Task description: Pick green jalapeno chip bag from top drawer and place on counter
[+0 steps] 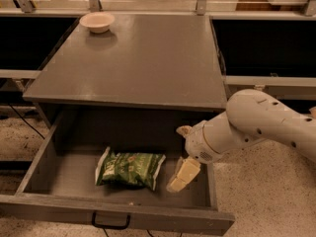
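Note:
The green jalapeno chip bag (130,168) lies flat on the floor of the open top drawer (54,209), left of middle. The drawer's black pull handle (110,222) shows on its front panel. My gripper (177,158) hangs inside the drawer just right of the bag, open and empty. One cream finger (181,175) points down close to the bag's right end, apart from it. The white arm (261,122) reaches in from the right. The grey counter (143,58) lies above the drawer.
A small pale bowl (97,21) stands at the counter's back left corner. Dark open shelving flanks the cabinet on both sides. Speckled floor (266,196) lies to the right of the drawer, under the arm.

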`<action>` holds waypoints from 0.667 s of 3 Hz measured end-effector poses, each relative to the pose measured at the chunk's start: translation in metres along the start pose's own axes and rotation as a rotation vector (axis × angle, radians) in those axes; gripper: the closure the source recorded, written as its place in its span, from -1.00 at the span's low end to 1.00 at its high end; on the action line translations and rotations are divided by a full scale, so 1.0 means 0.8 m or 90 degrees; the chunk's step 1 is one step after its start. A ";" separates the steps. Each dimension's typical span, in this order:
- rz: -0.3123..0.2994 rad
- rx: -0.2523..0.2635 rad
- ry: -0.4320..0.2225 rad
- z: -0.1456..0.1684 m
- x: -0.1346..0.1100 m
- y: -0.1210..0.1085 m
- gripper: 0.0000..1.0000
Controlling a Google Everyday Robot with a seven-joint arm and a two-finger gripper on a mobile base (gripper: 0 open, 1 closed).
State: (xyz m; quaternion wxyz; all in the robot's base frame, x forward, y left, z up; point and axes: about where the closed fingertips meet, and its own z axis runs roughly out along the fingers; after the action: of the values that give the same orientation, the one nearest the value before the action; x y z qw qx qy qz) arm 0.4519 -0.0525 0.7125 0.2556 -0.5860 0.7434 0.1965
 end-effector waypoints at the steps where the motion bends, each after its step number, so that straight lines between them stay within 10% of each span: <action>1: 0.000 -0.001 -0.001 0.000 0.000 0.001 -1.00; 2: 0.003 -0.017 -0.010 0.021 0.002 0.013 -1.00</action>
State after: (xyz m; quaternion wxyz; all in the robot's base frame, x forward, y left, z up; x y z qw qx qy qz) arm 0.4441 -0.0415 0.6983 0.2530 -0.5858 0.7404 0.2112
